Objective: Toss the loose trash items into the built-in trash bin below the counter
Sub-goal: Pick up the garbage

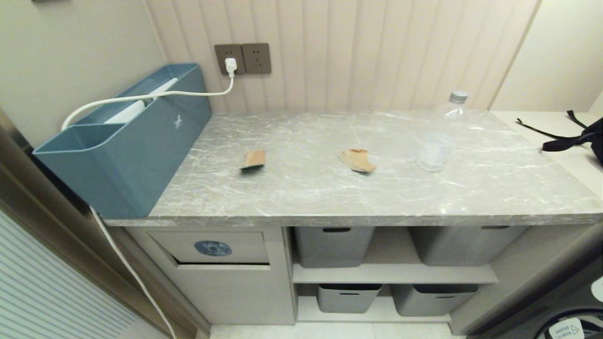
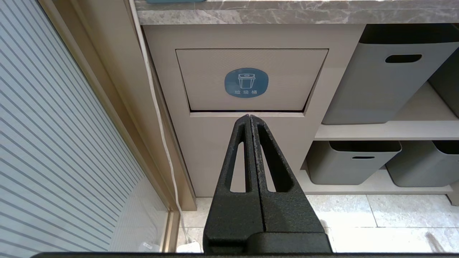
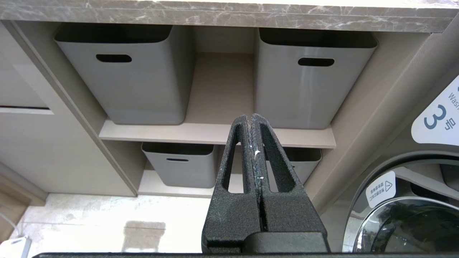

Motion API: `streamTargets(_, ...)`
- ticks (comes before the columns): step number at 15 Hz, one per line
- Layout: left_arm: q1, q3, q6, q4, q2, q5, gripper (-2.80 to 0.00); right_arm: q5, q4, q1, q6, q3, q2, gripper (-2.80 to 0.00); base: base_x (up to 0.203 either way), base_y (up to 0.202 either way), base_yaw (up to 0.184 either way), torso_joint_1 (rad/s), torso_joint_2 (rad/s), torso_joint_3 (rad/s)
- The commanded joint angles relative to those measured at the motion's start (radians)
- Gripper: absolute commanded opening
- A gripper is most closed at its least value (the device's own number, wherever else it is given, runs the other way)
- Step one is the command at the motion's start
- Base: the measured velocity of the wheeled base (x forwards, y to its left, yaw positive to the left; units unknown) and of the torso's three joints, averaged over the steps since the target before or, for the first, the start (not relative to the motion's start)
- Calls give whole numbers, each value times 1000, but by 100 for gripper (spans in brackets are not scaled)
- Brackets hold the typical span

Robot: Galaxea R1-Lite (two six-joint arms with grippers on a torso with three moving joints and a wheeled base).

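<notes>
On the grey marble counter [image 1: 330, 197] lie a small tan card piece [image 1: 254, 159], a crumpled brown cardboard scrap [image 1: 357, 160] and, to the right, an upright clear water bottle [image 1: 440, 134] with a grey cap. Below the counter's left end is the built-in trash bin [image 1: 212, 248], its flap [image 2: 251, 80] bearing a blue oval sticker. Neither arm shows in the head view. My left gripper [image 2: 249, 116] hangs low in front of the bin, shut and empty. My right gripper [image 3: 250, 116] is shut and empty too, facing the basket shelves.
A big teal-blue box [image 1: 127, 141] sits at the counter's left end, with a white cable [image 1: 155, 96] plugged into the wall socket. A black strap [image 1: 565, 139] lies at the far right. Grey baskets [image 3: 125, 75] fill the shelves; a washing machine door [image 3: 412, 215] is lower right.
</notes>
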Motion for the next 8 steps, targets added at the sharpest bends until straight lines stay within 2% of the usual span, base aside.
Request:
streamTargets(1,0,0,0,0,-2,0,-280,2,0,0,-4,0,-2,-280,0,0,0,0,0,0)
streamTargets(8,0,0,2,-3,-1,-1,-280,1,0,0,-1,0,-2,-280,0,0,0,0,0,0)
